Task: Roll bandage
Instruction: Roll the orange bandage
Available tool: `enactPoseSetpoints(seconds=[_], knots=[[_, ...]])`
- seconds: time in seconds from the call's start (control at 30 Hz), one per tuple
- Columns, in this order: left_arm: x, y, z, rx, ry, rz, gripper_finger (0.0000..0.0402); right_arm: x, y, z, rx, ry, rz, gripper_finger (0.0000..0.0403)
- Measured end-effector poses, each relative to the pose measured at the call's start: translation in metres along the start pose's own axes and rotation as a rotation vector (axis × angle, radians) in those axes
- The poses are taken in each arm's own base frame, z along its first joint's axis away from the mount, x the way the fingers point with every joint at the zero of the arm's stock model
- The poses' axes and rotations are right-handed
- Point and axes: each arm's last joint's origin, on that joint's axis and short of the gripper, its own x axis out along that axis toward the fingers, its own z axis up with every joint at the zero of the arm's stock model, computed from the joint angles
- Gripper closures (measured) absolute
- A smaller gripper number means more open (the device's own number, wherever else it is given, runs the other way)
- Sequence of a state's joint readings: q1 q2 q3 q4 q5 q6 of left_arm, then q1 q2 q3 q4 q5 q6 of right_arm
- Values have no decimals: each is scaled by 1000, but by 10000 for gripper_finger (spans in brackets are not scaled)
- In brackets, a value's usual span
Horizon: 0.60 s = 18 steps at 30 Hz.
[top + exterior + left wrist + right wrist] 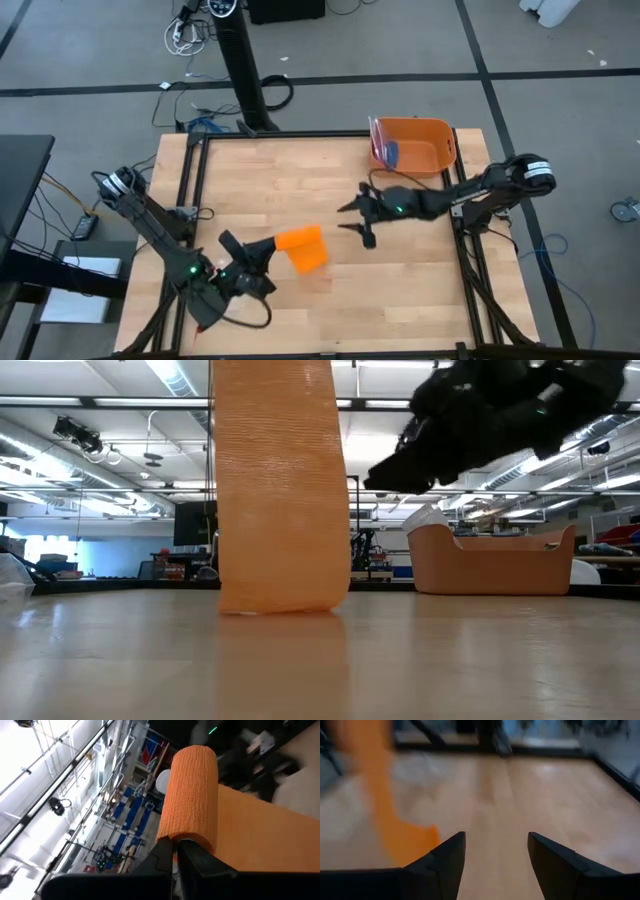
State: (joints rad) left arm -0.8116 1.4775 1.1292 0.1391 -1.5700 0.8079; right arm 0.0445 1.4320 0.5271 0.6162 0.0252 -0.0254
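Note:
The bright orange bandage (302, 247) is partly rolled. Its rolled part (192, 790) is at my left gripper (266, 249), and its flat strip (270, 835) runs off from the roll. In the low view the strip (280, 490) hangs upright and its lower end (282, 603) rests on the table. My left gripper (176, 846) is shut on the roll. My right gripper (358, 220) is open and empty, above the table to the right of the bandage. It also shows in its own wrist view (496, 845), with the bandage (385, 810) blurred beyond it. My left gripper pinches the near end of the rolled part (186, 836) between its two fingers. It comes slanting from the table's near left. The roll is lifted clear of the table. The strip hangs down from it, and its lower end (282, 603) is on the wood.
A rigid orange bin (415, 145) stands at the table's far right and holds a blue and red item (385, 152). It also shows in the low view (490, 560). Black frame rails (190, 190) run along the table's edges. Bare wood (400, 290) lies near the front right.

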Motion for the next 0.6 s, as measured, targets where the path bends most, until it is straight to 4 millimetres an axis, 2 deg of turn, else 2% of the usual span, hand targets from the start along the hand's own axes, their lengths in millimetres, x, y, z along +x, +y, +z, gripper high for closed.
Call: enactPoseSetpoints(seconds=[0.13,0.3,0.47,0.6], knots=[[7,14,0,2,6,1,387,-2,19,-21,35,-26,68,192],[10,27,2,-15,-18,-14,387,11,32,-38,56,47,83,189],[13,33,5,-24,-46,-25,387,26,28,-48,53,37,22,173],[18,36,6,-25,-53,-24,387,34,24,-51,90,-20,115,159]])
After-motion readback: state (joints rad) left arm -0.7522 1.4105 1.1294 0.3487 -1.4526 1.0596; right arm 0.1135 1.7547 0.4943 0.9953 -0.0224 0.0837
